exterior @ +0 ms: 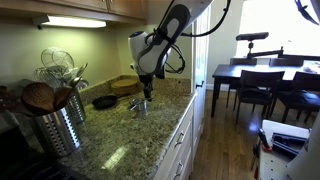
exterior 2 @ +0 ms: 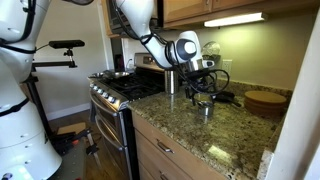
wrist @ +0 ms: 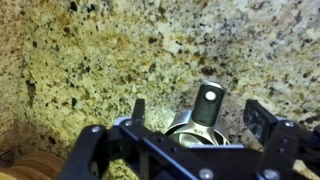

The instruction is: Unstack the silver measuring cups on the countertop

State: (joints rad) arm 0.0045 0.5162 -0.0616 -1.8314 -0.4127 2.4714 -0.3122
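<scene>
The silver measuring cups sit nested on the speckled granite countertop, with a flat handle with a hole pointing away from the camera. My gripper is open, with one finger on each side of the stack and not touching it. In both exterior views the gripper hangs straight down, just above the cups, in the middle of the countertop.
A tall perforated steel utensil canister stands at the near end of the counter. A black round pan and a wooden board lie by the wall behind the cups. A stove adjoins the counter. A dark dining table stands beyond.
</scene>
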